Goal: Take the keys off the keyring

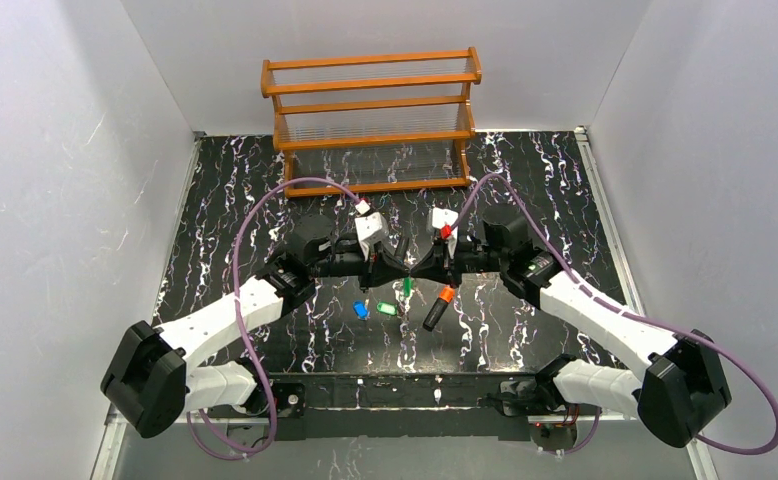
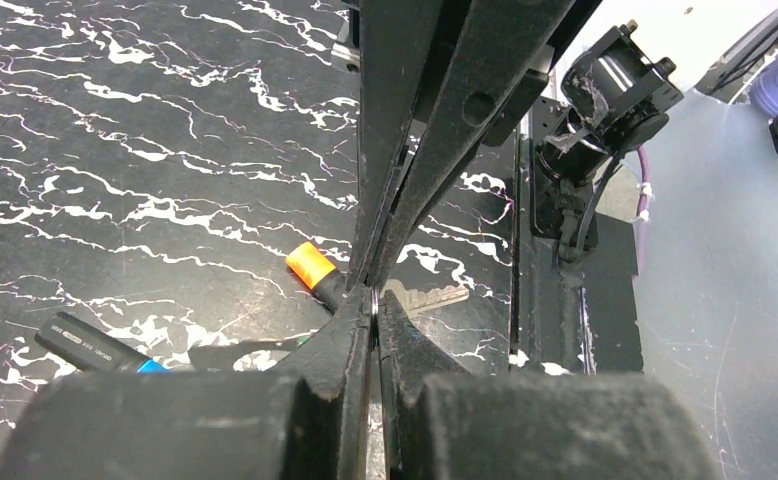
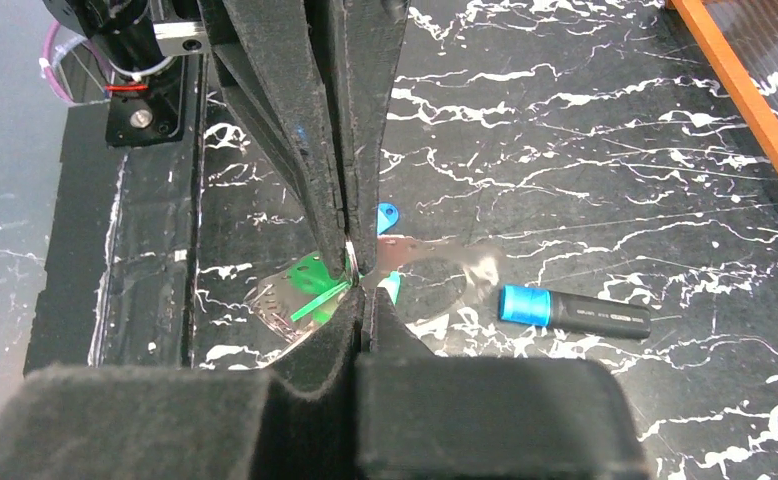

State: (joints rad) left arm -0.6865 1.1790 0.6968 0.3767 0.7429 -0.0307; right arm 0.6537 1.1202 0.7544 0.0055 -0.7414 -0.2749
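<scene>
Clamping: left tool (image 1: 401, 266) and right tool (image 1: 421, 266), each pinched onto keyring (image 3: 420, 250), tips meeting.
Hanging: green key 1 (image 1: 406, 287), 6 o'clock of tips.
Surface (image 1: 245, 200): blue key (image 1: 361, 310), green key 2 (image 1: 386, 309), 7 o'clock.

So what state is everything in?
Thin pale keyring: pinched between both hands, off the black marbled table.
Left hand: shut on it.
Right hand: shut on it.
Green-headed key: hanging under the hands.
Blue-headed key: loose on table.
Second green key: same.
Orange-capped black marker: capped, lying flat.

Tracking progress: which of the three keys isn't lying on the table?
The green key hanging below where the left gripper and right gripper meet. The blue key and other green key lie flat on the table.
</scene>
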